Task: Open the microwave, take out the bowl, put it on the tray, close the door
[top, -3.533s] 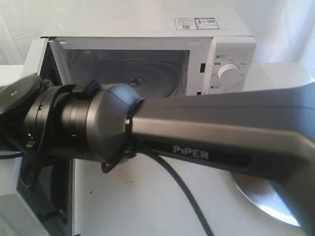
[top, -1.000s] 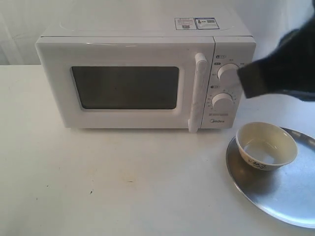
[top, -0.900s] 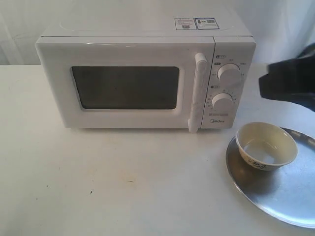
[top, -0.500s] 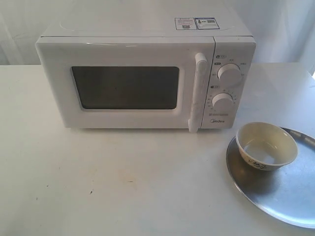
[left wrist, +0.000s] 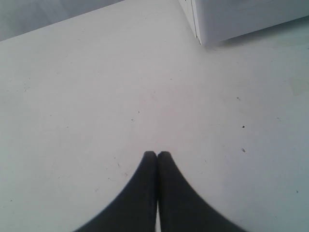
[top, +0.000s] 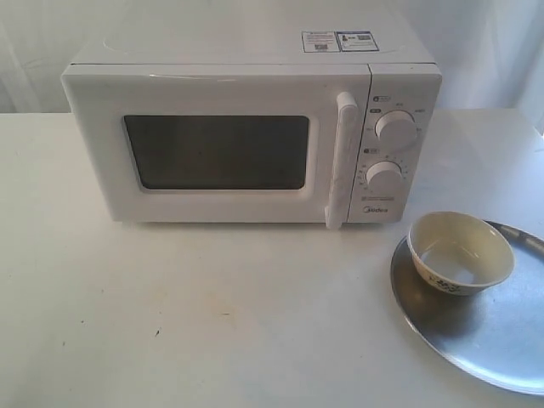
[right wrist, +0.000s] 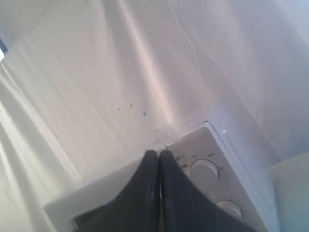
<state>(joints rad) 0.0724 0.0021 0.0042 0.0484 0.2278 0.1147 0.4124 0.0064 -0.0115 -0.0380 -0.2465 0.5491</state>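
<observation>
While the door [top: 217, 149] sat shut with its handle [top: 342, 157] upright, the bowl [top: 460, 252] stood mouth-up on the tray [top: 501, 340], just in front of the microwave [top: 212, 42] at its knob end. The left gripper [left wrist: 157, 153] and the right gripper [right wrist: 159, 152] each had fingers pressed together, holding nothing.

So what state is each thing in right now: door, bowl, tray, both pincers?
door: shut.
bowl: upright, looks empty, sitting on the tray.
tray: lying flat, carrying the bowl.
left pincer: shut, holding nothing.
right pincer: shut, holding nothing.
</observation>
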